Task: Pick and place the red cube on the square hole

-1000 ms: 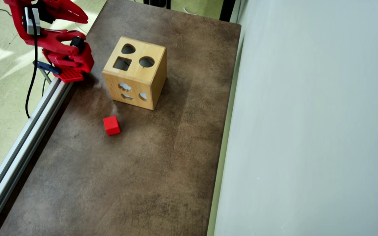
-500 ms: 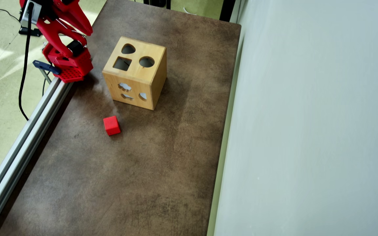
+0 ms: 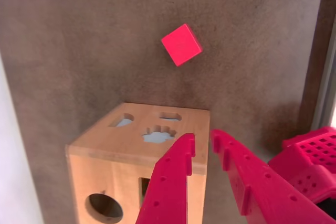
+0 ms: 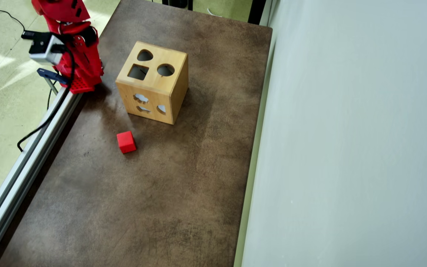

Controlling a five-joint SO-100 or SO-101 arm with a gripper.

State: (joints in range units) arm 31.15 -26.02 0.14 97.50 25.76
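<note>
The red cube (image 4: pixel 126 142) lies alone on the brown table, a short way in front of the wooden box (image 4: pixel 154 81). The square hole (image 4: pixel 138 72) is on the box's top face, beside a round one and a teardrop one. My red arm (image 4: pixel 76 55) is folded up at the table's far left corner, left of the box. In the wrist view my gripper (image 3: pixel 202 139) hovers over the box's near edge, slightly open and empty. The cube (image 3: pixel 181 44) sits just beyond the box (image 3: pixel 105 156). One finger (image 3: pixel 168 187) covers most of the square hole (image 3: pixel 144 190).
An aluminium rail (image 4: pixel 24 163) runs along the table's left edge. A pale wall panel (image 4: pixel 347 148) borders the right side. The arm's red base (image 3: pixel 310 156) stands left of the box. A black cable (image 4: pixel 43 122) hangs off the rail.
The arm has turned at its base, and the wrist camera has swung from top left down towards the rail. Cube and box have not moved.
</note>
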